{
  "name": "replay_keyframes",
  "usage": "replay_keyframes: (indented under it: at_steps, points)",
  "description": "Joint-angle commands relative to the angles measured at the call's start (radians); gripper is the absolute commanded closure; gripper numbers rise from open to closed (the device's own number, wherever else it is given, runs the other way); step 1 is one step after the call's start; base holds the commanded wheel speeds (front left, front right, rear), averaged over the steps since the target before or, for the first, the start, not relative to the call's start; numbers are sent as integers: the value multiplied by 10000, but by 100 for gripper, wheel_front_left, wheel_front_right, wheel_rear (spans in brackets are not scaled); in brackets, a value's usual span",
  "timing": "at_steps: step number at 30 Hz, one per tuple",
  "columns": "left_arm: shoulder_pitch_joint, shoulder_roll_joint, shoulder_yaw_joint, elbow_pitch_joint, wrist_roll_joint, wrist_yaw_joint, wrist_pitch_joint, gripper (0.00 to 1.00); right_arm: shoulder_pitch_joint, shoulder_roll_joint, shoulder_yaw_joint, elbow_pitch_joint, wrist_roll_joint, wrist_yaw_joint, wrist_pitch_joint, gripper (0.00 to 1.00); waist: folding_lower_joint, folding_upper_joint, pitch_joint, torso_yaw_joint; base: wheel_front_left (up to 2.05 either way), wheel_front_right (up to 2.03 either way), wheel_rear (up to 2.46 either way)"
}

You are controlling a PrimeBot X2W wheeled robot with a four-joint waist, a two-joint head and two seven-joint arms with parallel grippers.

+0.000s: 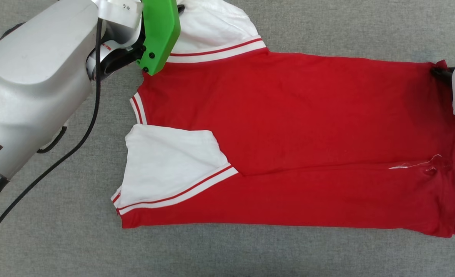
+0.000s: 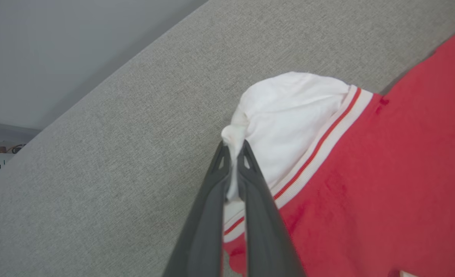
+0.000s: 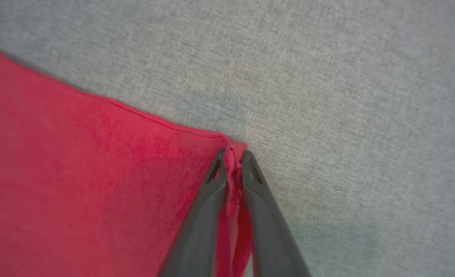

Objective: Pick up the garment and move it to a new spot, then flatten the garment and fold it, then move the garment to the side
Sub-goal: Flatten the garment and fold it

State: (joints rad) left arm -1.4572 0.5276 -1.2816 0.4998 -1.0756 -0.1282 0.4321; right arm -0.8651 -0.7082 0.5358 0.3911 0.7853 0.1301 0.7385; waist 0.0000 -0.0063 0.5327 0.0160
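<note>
Two grips on the garment (image 1: 289,115): our left gripper (image 2: 233,148) pinches its white sleeve (image 2: 289,111), right gripper (image 3: 233,154) a red hem corner (image 3: 212,140).

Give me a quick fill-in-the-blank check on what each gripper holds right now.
The left gripper has its jaws shut on the garment's ____ sleeve.
The right gripper has its jaws shut on a ____ corner of the garment.
The garment lies on a ____ fabric surface.
Missing words: white; red; grey.
</note>
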Motion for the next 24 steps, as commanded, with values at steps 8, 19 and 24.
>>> replay_keyframes:
  at_steps: [8, 19, 24]
  points:
    - [748, 129, 14, -95, 90, -25, -388, 100, 267, -163, 519, 71, 39, 6, -1734, 100, 0, 63, -1074, 8, 0, 0, 0]
    - [2572, 888, 14, -913, 126, -25, -785, 100, 1660, -536, 944, -103, 308, 6, -3444, 100, 0, 63, -2462, 128, 0, 0, 0]
    - [3892, 1200, 13, -1348, 27, -25, -1147, 100, 2784, -670, 1014, -327, 520, 6, -4141, 100, 0, 63, -3011, 241, 0, 0, 0]
